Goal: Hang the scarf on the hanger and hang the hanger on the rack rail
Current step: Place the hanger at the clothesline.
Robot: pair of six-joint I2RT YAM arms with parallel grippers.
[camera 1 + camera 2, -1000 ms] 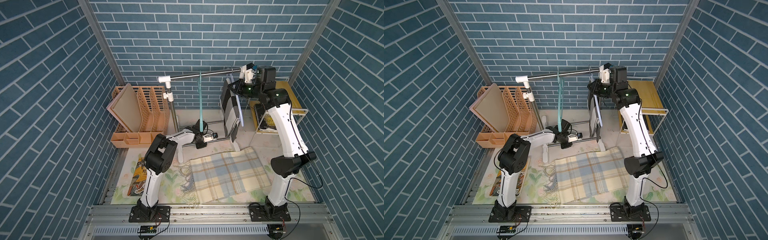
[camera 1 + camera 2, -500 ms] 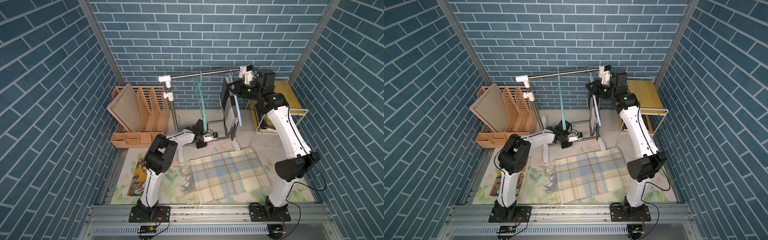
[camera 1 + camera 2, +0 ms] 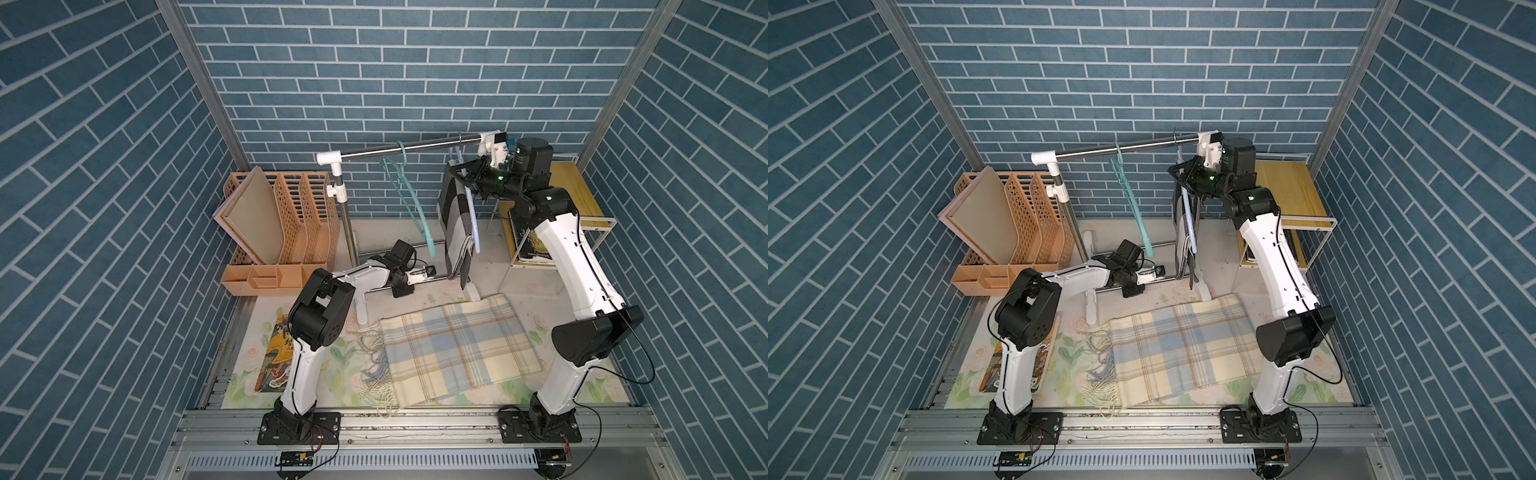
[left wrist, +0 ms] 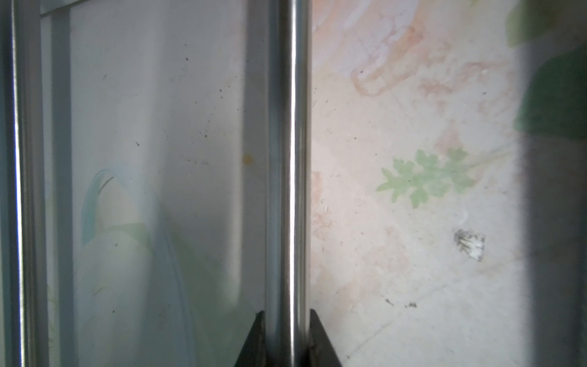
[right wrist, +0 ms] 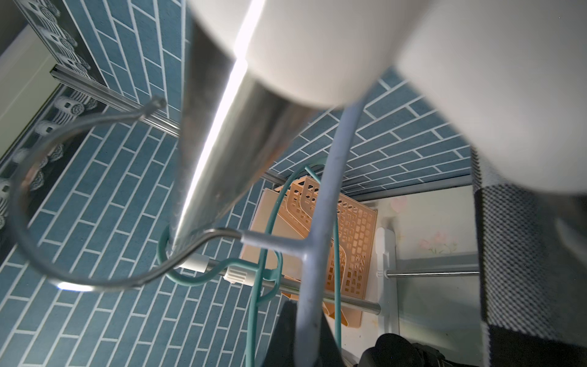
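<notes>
My right claw (image 5: 309,344) is clamped on the pale hanger (image 5: 317,222); the checked scarf (image 3: 453,216) drapes it, hanging toward six o'clock in a top view. The hook (image 5: 95,281) sits at twelve by the rail (image 3: 415,148), which runs nine-to-three. My left claw (image 4: 288,344) pinches the rack's lower bar (image 4: 287,159).

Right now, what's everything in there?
Clothes rail: one, silver, at back.
Teal hanger: one, teal, on the rail.
Pale hanger: one, bluish-white, rail's right end.
Checked scarf: one, grey, over the pale hanger.
Plaid scarf: one, cream-blue, on the mat.
File organiser: one, peach, back left.
Side table: one, yellow-topped, back right.
Books: two, dark under side table, yellow on mat's left.
Mat: one, floral, underneath.
Left fingers: black, shut on rail's low bar.
Right fingers: black, shut on pale hanger.
</notes>
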